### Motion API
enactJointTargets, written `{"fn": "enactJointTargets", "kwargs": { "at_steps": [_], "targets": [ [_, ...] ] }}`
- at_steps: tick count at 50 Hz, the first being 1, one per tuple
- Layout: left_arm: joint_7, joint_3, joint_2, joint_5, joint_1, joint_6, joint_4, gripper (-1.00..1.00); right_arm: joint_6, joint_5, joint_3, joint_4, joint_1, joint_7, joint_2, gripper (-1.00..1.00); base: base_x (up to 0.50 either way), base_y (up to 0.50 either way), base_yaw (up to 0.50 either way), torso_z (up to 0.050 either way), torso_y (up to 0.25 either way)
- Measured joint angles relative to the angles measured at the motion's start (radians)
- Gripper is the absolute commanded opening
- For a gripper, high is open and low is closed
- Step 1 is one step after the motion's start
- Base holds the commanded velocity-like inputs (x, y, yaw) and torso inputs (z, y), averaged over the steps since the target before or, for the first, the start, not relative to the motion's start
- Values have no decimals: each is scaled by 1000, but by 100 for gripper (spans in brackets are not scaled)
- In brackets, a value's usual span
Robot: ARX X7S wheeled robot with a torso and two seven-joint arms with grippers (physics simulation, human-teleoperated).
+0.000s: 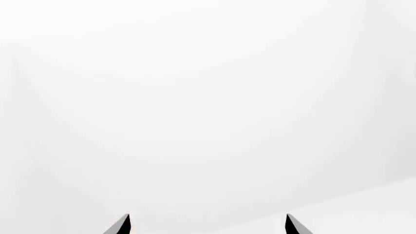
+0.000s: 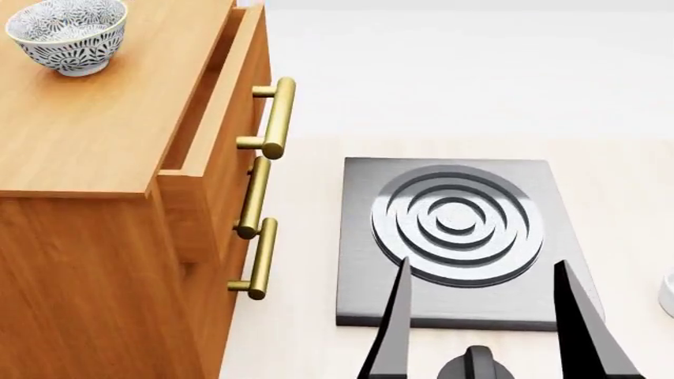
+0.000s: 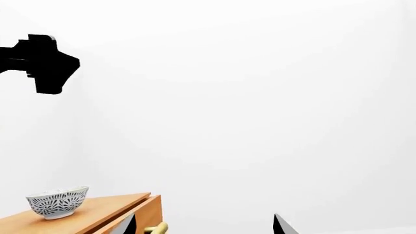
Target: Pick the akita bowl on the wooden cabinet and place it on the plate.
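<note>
The akita bowl (image 2: 68, 33), white with a dense dark lacy pattern, stands upright on top of the wooden cabinet (image 2: 95, 150) at its far left corner. The right wrist view also shows the bowl (image 3: 57, 202) on the cabinet top (image 3: 104, 212). My right gripper (image 2: 481, 264) points forward, open and empty, high over the counter to the right of the cabinet, well away from the bowl; its fingertips (image 3: 130, 223) stand wide apart. My left gripper (image 1: 208, 217) is open, facing only a white wall. The plate is out of view.
The cabinet's top drawer (image 2: 216, 118) stands slightly pulled out, and brass bar handles (image 2: 276, 118) jut toward the counter. A grey square slab with concentric rings (image 2: 458, 221) lies under my right gripper. A white object's edge (image 2: 668, 292) shows at far right. A black shape (image 3: 40, 63) hangs high above the bowl.
</note>
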Motion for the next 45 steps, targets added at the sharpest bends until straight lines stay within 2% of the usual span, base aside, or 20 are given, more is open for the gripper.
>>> {"fn": "enactJointTargets", "kwargs": {
  "at_steps": [22,32,38,45],
  "targets": [
    [238,76,55,111,-308,202,-673,100,-19,12,4,10,-2,10,15,100,0,0,0,0,0],
    [361,134,132,216,-467,385,-1179,100,-26,17,6,13,-3,13,21,100,0,0,0,0,0],
    [402,112,169,297,-522,447,-1375,100,-30,20,7,16,-4,15,25,100,0,0,0,0,0],
    [436,77,199,430,-545,464,-1495,100,-34,21,5,17,-3,16,28,100,0,0,0,0,0]
  ]
}}
